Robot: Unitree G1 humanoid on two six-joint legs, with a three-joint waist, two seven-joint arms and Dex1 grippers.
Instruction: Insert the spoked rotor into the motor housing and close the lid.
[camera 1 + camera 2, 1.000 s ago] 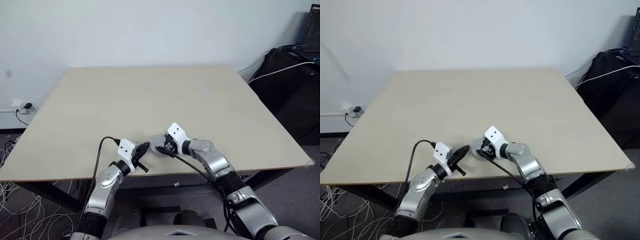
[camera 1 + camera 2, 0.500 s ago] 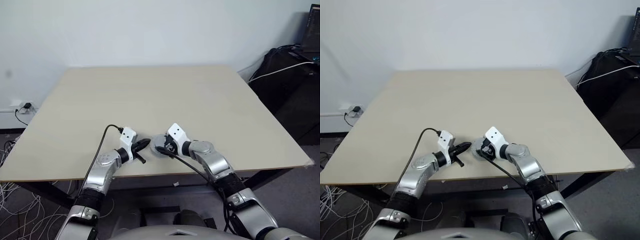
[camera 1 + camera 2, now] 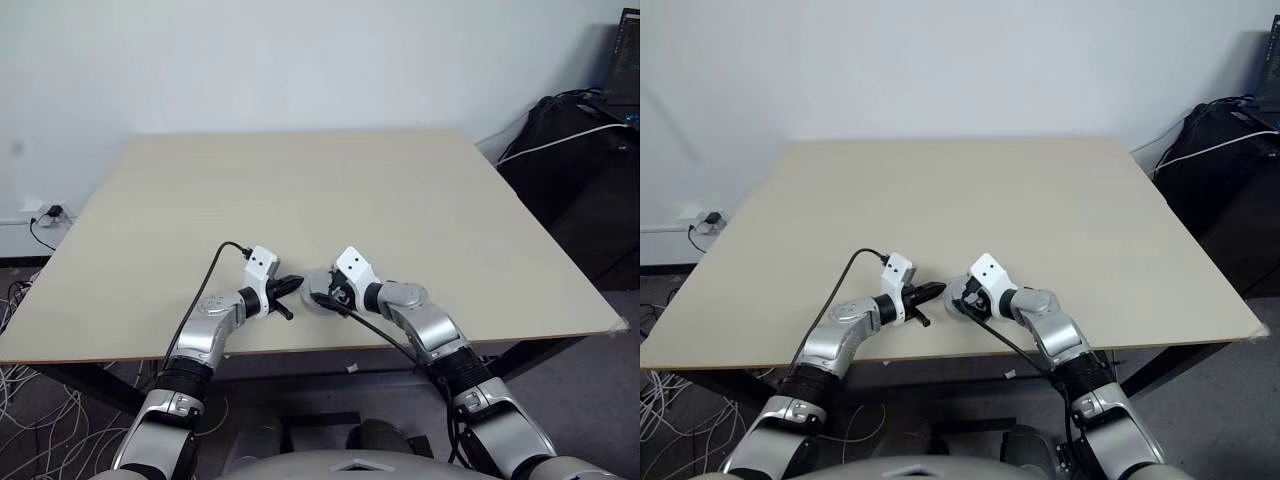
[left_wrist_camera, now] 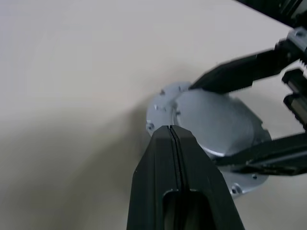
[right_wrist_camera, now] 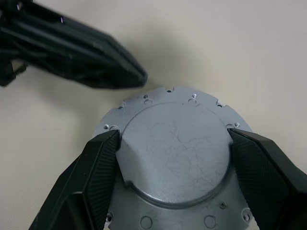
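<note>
Near the bench's front edge, where your right end effector clamps the lidded housing by its raised cap, keep that grip steady and press the pressed-together left end effector squarely on the rim to seat the lid.

Arms: silver-grey jointed shells with black bands at the joints.
Wrists: white camera blocks are mounted.
Cables: black leads are looped from each wrist.
left gripper: two black tapered fingers.
right gripper: black textured fingers.
</note>
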